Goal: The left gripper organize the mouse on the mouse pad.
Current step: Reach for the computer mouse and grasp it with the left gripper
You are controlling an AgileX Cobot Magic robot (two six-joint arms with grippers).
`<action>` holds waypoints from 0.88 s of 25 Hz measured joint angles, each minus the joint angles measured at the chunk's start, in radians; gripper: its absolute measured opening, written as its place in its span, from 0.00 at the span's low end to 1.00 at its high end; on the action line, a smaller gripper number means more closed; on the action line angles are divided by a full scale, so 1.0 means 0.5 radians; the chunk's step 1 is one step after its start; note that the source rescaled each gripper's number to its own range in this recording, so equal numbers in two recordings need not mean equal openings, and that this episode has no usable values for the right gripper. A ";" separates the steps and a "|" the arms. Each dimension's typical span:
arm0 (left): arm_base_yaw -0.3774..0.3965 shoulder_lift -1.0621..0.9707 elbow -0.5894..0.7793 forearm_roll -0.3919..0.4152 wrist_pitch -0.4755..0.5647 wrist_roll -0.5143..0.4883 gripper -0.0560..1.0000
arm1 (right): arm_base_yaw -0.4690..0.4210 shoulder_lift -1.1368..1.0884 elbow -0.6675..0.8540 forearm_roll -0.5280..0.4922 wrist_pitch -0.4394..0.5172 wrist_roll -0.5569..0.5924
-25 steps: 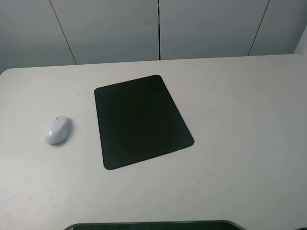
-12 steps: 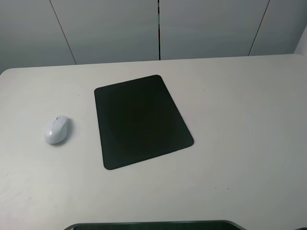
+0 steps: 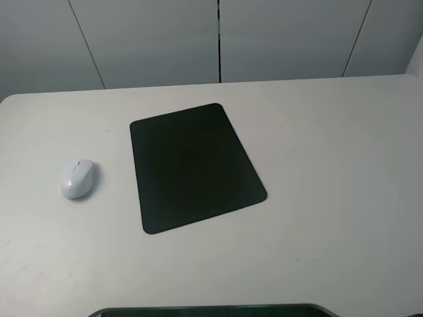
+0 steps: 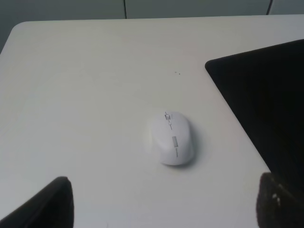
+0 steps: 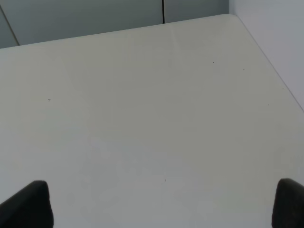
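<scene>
The white mouse (image 3: 78, 178) lies on the bare table, left of the black mouse pad (image 3: 195, 166) and apart from it. In the left wrist view the mouse (image 4: 172, 137) sits ahead of my left gripper (image 4: 161, 209), whose two black fingertips (image 4: 45, 205) stand wide apart at the frame's edge with nothing between them; the mouse pad (image 4: 266, 109) fills the side. My right gripper (image 5: 161, 206) is open over empty table, only its fingertips (image 5: 28, 204) showing. Neither arm appears in the exterior high view.
The white table (image 3: 330, 165) ends at a grey panelled wall (image 3: 218, 39) behind. A dark edge (image 3: 211, 309) shows at the table's near side.
</scene>
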 joint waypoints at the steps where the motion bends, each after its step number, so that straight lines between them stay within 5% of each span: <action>1: 0.000 0.000 0.000 0.000 0.000 0.000 0.97 | 0.000 0.000 0.000 0.000 0.000 0.000; 22: 0.000 0.000 0.000 0.000 0.000 0.000 0.97 | 0.000 0.000 0.000 0.000 0.000 0.000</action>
